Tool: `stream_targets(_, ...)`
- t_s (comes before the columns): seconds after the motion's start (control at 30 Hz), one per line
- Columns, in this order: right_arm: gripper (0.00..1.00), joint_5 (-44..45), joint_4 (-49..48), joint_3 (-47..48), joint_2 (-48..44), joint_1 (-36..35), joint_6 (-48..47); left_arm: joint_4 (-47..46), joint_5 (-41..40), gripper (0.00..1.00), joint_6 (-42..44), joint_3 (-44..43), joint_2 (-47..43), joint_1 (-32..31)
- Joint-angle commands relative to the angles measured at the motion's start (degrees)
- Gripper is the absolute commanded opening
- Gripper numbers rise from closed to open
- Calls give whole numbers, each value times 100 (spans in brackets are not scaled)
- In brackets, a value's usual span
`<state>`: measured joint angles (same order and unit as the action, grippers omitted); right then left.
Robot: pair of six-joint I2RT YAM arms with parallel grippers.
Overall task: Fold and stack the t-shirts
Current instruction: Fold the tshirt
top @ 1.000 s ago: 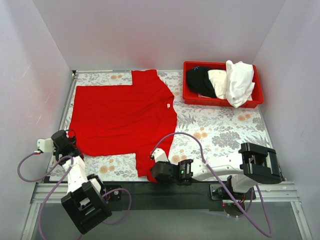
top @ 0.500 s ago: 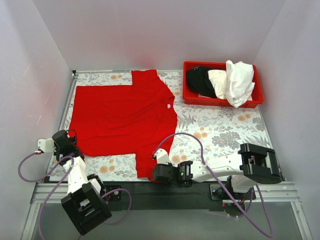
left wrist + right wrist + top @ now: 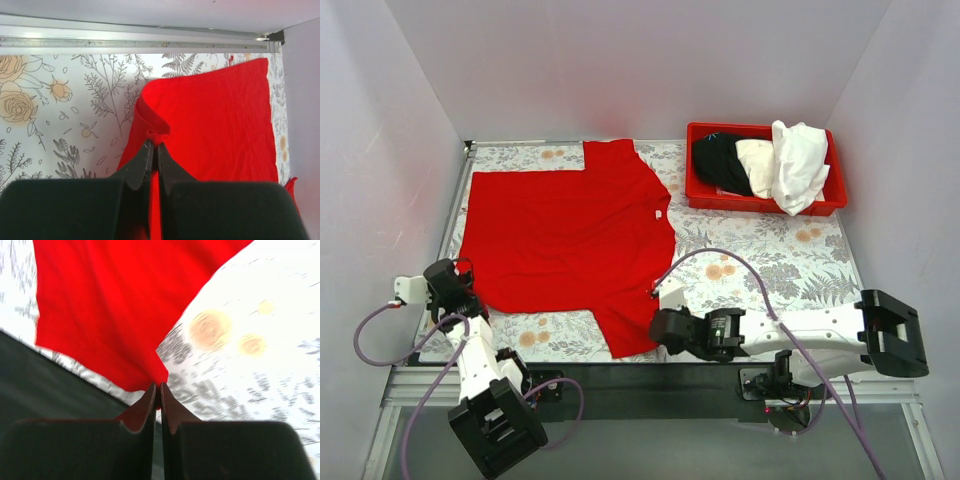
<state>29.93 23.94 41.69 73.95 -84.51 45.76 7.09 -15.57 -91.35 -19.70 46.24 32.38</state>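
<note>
A bright red t-shirt (image 3: 565, 235) with a small white neck label lies spread on the floral table. My left gripper (image 3: 458, 295) is shut on the shirt's near left hem corner; the left wrist view shows red cloth (image 3: 210, 120) pinched and bunched at the fingertips (image 3: 153, 145). My right gripper (image 3: 658, 330) is shut on the corner of the near sleeve, with the red cloth (image 3: 115, 305) running up from the fingertips (image 3: 158, 386). More t-shirts, black (image 3: 720, 162), cream (image 3: 756, 160) and white (image 3: 798, 165), lie heaped in a bin.
A rigid red plastic bin (image 3: 765, 202) stands at the back right of the table. The floral table cover (image 3: 770, 255) shows bare right of the shirt. A metal rail (image 3: 130, 37) edges the table's left side. White walls close in three sides.
My right gripper has moved right along the near edge, pulling the near sleeve's corner with it and stretching the sleeve. The left gripper has held still on the hem.
</note>
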Motion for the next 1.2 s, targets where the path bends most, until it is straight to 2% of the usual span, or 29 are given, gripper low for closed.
stream_targets(0.0,1,530,154,225,-364,391,-584,213,63,0,-6,-315,-115,-30)
stream_targets(0.23,1,321,-249,655,-540,1155,-1525,328,133,0,12,-552,96,-30)
stream_targets(0.53,1,-312,-795,1411,-110,2315,-2492,65,353,0,3,-754,728,-30)
stream_targets(0.67,1,-664,-926,1946,372,2921,-2799,-76,432,0,-6,-956,992,-30)
stream_targets(1.17,1,-1481,-1006,3433,2070,4205,-3354,-507,889,0,82,-2002,2415,-30)
